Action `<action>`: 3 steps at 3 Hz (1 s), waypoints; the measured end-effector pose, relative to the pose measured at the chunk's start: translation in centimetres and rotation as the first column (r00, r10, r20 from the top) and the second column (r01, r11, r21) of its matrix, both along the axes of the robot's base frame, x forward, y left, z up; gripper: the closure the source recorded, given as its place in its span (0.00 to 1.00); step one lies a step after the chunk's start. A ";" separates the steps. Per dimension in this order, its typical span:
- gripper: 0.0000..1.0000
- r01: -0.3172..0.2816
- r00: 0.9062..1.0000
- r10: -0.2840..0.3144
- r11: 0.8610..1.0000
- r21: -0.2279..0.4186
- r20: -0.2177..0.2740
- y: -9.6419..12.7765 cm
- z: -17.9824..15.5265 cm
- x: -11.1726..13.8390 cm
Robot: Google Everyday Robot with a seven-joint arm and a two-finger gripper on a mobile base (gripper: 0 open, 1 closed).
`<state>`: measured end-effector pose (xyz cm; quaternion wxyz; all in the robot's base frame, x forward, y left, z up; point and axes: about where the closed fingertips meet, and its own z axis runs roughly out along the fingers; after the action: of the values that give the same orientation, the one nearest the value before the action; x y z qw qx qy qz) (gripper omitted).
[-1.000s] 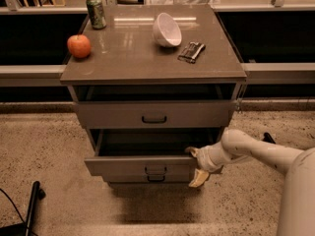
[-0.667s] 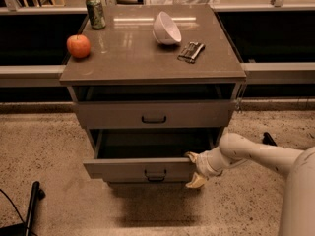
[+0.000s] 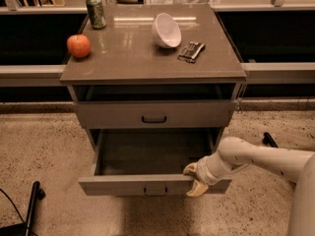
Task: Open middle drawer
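Observation:
The middle drawer point(image 3: 123, 185) of the taupe-grey cabinet stands pulled well out. Its wide shallow grey tray point(image 3: 152, 151) is bare, and its small dark loop handle point(image 3: 156, 190) sits at the centre of the low front. My gripper point(image 3: 194, 179) is at the right part of that front, one finger inside the tray and one on the outer face, part open over the front panel's top edge. My white arm point(image 3: 256, 159) reaches in from the right.
The taller top drawer point(image 3: 153, 114) is slightly out above. On the cabinet top point(image 3: 128, 58) are an apple point(image 3: 78, 45), a can point(image 3: 95, 12), a white bowl point(image 3: 166, 30) and a dark packet point(image 3: 191, 51). A dark pole point(image 3: 30, 205) lies on the floor at the left.
The middle drawer has slid further out toward the camera, with my gripper moving along on its front edge.

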<state>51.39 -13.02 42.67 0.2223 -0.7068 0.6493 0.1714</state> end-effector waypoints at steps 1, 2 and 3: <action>0.35 -0.003 1.000 0.004 0.999 -0.039 0.015 0.0 2.6 -1.6; 0.31 -0.015 0.999 0.019 0.996 -0.085 0.049 0.0 5.0 -1.2; 0.29 -0.028 0.995 0.039 0.992 -0.122 0.088 -0.4 7.1 1.4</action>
<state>52.76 -13.46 49.76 0.2053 -0.7367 0.6359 0.1035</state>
